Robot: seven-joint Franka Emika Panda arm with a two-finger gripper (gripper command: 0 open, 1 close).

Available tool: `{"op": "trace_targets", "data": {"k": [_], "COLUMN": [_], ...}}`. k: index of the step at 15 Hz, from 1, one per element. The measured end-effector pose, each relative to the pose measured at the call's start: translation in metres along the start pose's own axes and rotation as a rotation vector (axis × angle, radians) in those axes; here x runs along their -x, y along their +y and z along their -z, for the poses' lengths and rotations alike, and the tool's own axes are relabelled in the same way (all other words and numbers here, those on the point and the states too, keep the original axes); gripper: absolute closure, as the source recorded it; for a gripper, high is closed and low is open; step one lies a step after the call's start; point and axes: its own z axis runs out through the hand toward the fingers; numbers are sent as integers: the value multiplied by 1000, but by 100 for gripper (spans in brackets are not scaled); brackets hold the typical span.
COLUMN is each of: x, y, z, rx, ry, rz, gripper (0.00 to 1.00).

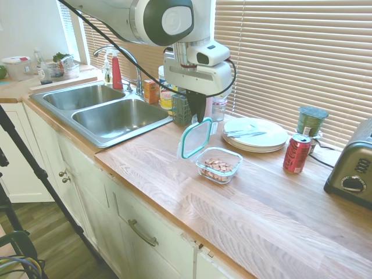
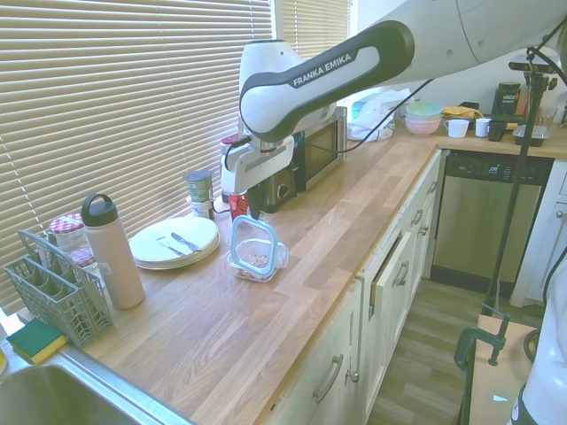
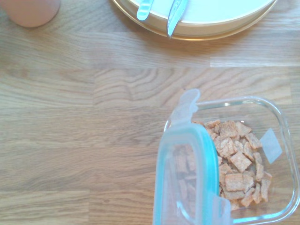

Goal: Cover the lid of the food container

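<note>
Above desk (image 1: pixel 174 174), pincer (image 1: pixel 197 118) pinches lid (image 1: pixel 196 138) by top edge, hanging tilted beside food container (image 1: pixel 219 164); lid light, thin, likely slippery; glass dish heavy, fragile, rim grip best

Wooden countertop (image 1: pixel 256 203) has a stack of round white plates (image 1: pixel 256 135) with cutlery on top, a red soda can (image 1: pixel 296 153) just beside them, and a chrome toaster (image 1: pixel 352 172) further along. Double stainless sink (image 1: pixel 102 110) and a pink insulated bottle (image 2: pixel 111 252) too.

"FRANKA EMIKA" on white arm (image 2: pixel 328 71)
</note>
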Motion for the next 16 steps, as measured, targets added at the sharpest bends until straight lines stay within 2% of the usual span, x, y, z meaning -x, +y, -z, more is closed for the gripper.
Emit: {"op": "trace_targets", "data": {"k": [10,16], "x": [-49,-70], "y": [48,53], "z": [-7,-30], "rx": [-37,-51], "ry": [-25,-45], "rz": [-27,-23], "gripper": [100,100]}}
